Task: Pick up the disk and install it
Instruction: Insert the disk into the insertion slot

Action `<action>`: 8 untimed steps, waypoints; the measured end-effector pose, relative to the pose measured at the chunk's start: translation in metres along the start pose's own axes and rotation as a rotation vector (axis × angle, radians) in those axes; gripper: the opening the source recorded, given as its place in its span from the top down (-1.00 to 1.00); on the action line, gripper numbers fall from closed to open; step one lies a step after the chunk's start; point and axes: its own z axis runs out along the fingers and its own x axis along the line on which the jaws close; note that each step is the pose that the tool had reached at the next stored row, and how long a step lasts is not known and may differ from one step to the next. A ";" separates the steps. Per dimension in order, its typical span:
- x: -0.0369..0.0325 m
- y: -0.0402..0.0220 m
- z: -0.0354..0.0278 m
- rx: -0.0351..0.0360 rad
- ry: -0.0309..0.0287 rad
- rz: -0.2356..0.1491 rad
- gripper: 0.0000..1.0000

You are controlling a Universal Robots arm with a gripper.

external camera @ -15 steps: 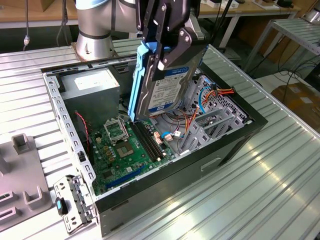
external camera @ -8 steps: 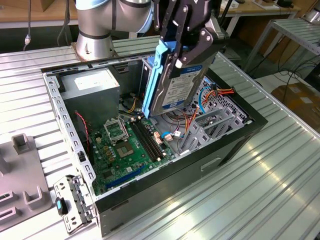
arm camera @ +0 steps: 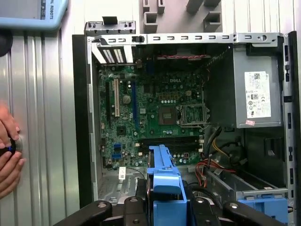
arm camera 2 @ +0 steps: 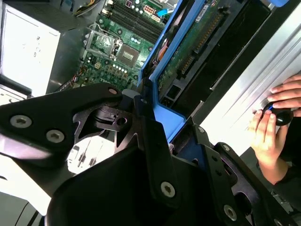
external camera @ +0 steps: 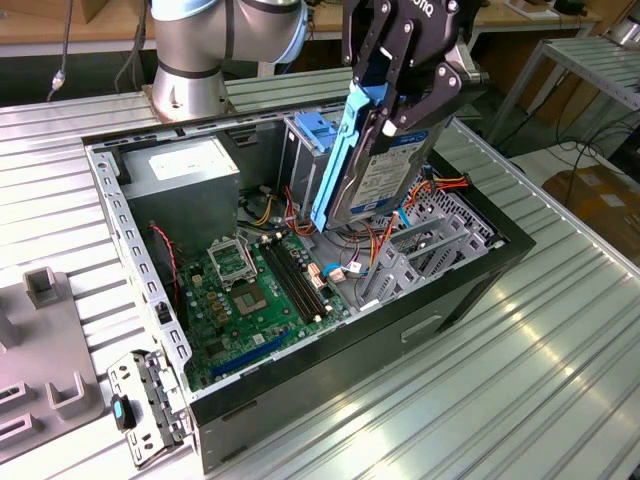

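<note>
Pickup looks done: fingers [external camera: 415,105] clamp the disk [external camera: 385,175], which hangs tilted on edge above the open computer case [external camera: 330,390]. Seating it inside that case is, by my judgement, not yet done.

small print on power supply label [arm camera: 257,94], illegible

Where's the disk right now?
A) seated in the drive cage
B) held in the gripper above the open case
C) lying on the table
B: in the exterior view the gripper clamps the disk, tilted, above the case.
</note>
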 end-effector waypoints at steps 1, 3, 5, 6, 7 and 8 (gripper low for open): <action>0.0001 -0.0008 0.0003 -0.0001 0.0003 0.000 0.25; 0.0005 -0.0012 0.0008 0.0000 0.0000 0.000 0.25; 0.0009 -0.0013 0.0009 0.0000 -0.0001 0.000 0.25; 0.0009 -0.0013 0.0009 0.0000 -0.0001 0.000 0.25; 0.0009 -0.0013 0.0009 0.0001 -0.0001 0.000 0.25; 0.0009 -0.0013 0.0009 0.0000 0.0000 0.000 0.25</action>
